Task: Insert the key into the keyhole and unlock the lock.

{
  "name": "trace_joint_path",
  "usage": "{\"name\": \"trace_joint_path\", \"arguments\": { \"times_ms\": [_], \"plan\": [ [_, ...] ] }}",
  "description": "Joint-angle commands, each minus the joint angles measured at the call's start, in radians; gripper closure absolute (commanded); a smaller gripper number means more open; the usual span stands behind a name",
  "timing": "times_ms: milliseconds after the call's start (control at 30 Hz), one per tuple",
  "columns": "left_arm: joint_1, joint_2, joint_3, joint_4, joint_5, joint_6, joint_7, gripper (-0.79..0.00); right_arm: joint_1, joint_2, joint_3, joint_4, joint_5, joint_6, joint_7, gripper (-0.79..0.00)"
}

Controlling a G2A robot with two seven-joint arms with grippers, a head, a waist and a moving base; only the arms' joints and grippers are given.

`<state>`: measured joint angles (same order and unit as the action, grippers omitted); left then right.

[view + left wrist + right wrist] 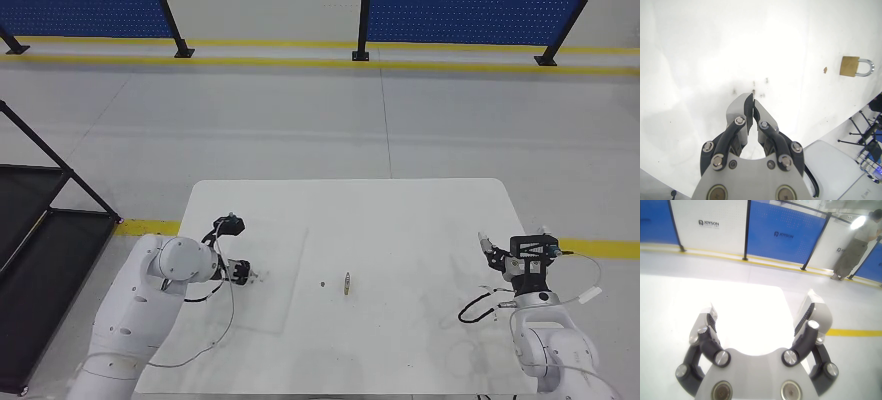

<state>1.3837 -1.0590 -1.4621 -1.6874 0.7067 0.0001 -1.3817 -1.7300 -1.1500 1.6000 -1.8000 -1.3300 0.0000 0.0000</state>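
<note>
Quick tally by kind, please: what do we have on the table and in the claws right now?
padlock: 1
key, pinched in left claw: 1
small brown bit beside the padlock: 1
claws, counting the open right claw: 2
Total: 5

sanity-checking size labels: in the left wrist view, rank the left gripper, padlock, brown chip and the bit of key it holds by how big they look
1. left gripper, largest, but nearest the camera
2. padlock
3. brown chip and the bit of key showing at the gripper's fingertips: both tiny, too alike to rank
</note>
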Motion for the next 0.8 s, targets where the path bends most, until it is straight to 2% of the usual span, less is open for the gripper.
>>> {"name": "trace_joint_path", "arguments": {
  "times_ms": [0, 267, 467, 600, 767],
  "plan": [
    [0.010, 0.003, 0.002, -0.044, 0.014, 0.005, -0.004, 0.000, 0.000, 0.000, 0.000, 0.000, 0.000, 0.000, 0.000, -0.785],
    [0.057, 0.012, -0.001, -0.199, 0.044, 0.013, 0.015, 0.000, 0.000, 0.000, 0.000, 0.000, 0.000, 0.000, 0.000, -0.785],
    [0.126, 0.014, -0.073, -0.276, -0.152, -0.048, 0.106, 0.000, 0.000, 0.000, 0.000, 0.000, 0.000, 0.000, 0.000, -0.785],
    [0.173, 0.016, -0.151, -0.254, -0.399, -0.101, 0.121, 0.000, 0.000, 0.000, 0.000, 0.000, 0.000, 0.000, 0.000, -0.785],
    [0.202, 0.020, -0.229, -0.149, -0.667, -0.200, 0.099, 0.000, 0.000, 0.000, 0.000, 0.000, 0.000, 0.000, 0.000, -0.785]
  ]
}}
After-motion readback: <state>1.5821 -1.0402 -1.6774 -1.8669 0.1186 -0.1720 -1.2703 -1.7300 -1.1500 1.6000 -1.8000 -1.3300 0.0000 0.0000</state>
